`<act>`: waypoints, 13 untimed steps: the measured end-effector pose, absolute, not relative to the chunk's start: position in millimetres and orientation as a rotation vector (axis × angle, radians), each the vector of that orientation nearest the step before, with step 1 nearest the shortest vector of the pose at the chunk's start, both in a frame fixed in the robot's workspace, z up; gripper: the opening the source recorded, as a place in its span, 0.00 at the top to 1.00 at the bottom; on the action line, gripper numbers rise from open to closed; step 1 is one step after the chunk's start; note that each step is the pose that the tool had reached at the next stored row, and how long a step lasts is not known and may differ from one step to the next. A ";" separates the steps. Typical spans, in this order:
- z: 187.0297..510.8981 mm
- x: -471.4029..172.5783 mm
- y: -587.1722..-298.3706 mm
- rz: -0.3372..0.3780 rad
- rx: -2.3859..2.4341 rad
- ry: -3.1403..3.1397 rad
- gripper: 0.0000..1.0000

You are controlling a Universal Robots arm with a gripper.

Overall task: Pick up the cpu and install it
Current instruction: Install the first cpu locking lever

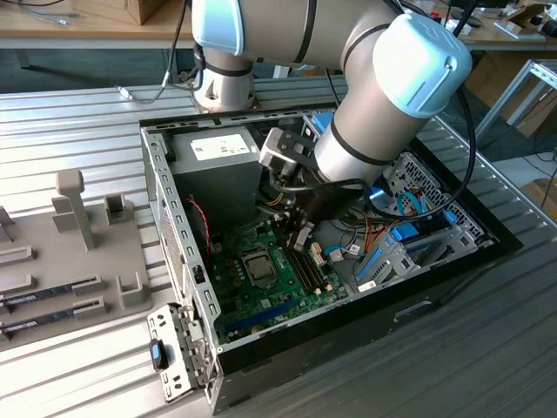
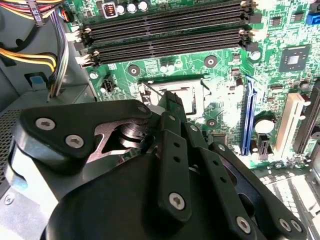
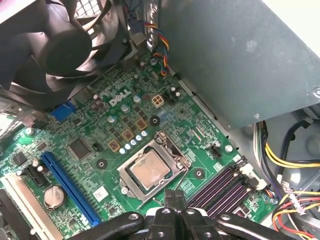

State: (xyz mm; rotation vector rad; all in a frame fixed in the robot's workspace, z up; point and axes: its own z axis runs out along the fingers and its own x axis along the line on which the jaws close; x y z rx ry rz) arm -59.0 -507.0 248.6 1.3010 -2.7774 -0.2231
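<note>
Ribbed grey metal table (image 1: 78,383) is seen carrying an open black desktop computer case (image 1: 452,270), with a grey holder tray (image 1: 52,261) of parts well apart from the arm. Inside the case the black gripper (image 3: 175,200) hangs just above the green motherboard (image 3: 115,125). The cpu, a small flat square chip with silver metal top (image 3: 148,171), is found seated in the metal-framed socket (image 3: 172,145), directly beyond the fingertips and apart from them. Nothing is seen between the black fingers (image 3: 170,197), which are drawn close together. Black memory slots (image 2: 165,30) lie beside the socket; the grey power supply box (image 3: 240,55) stands further out. Judged progress: pick-up and placement appear done. Whether the socket's retention frame is latched cannot be told.
</note>
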 end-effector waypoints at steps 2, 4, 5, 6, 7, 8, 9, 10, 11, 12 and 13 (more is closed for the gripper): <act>248.7 -58.7 -507.0 -0.202 1.301 -2.769 0.89; 248.2 -58.4 -507.0 -0.172 1.297 -2.757 0.89; 248.1 -58.3 -507.1 -0.163 1.296 -2.753 0.89; 247.9 -58.2 -507.0 -0.155 1.295 -2.750 0.89; 247.8 -58.0 -507.1 -0.144 1.293 -2.746 0.89; 247.6 -57.9 -507.1 -0.134 1.292 -2.742 0.89; 247.5 -57.7 -507.1 -0.118 1.289 -2.736 0.89; 247.2 -57.2 -507.1 -0.110 1.287 -2.732 0.89; 247.0 -56.8 -507.1 -0.110 1.287 -2.731 0.89; 247.0 -56.7 -507.1 -0.111 1.287 -2.731 0.89; 247.0 -56.7 -507.1 -0.114 1.287 -2.732 0.89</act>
